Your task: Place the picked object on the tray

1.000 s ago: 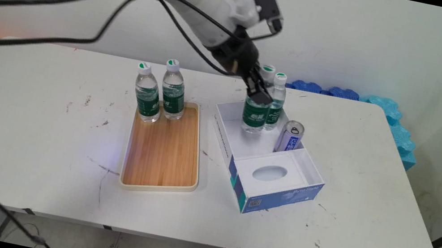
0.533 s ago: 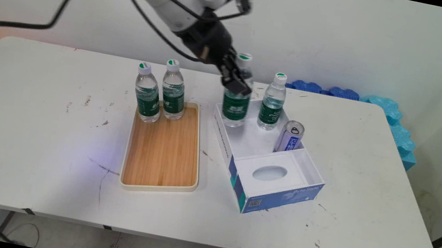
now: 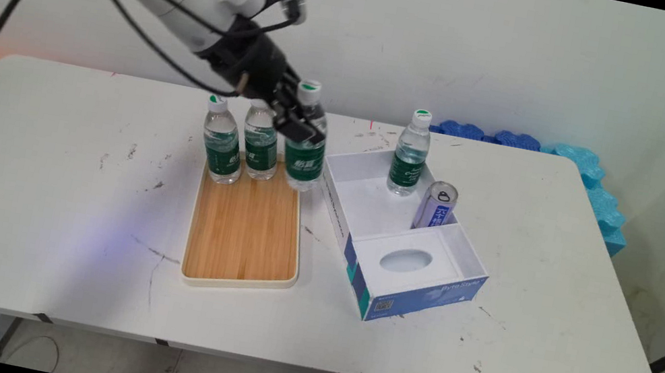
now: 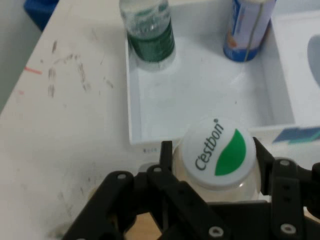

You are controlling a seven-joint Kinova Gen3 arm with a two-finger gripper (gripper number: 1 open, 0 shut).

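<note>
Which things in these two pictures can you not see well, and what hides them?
- Held bottle: in hand view only its cap shows; gripper linkage covers the body.
- Middle bottle on tray: main view, cap behind gripper.
- Can and box bottle: hand view, tops cut off.

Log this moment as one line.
claw: shut on bottle | over: tray far right corner | beside: two bottles | box: bottle, can

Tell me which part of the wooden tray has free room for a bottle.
The wooden tray is bare from its middle to its near rim. Its far end is crowded: two bottles stand there, and the gripper holds a third bottle beside them.
</note>
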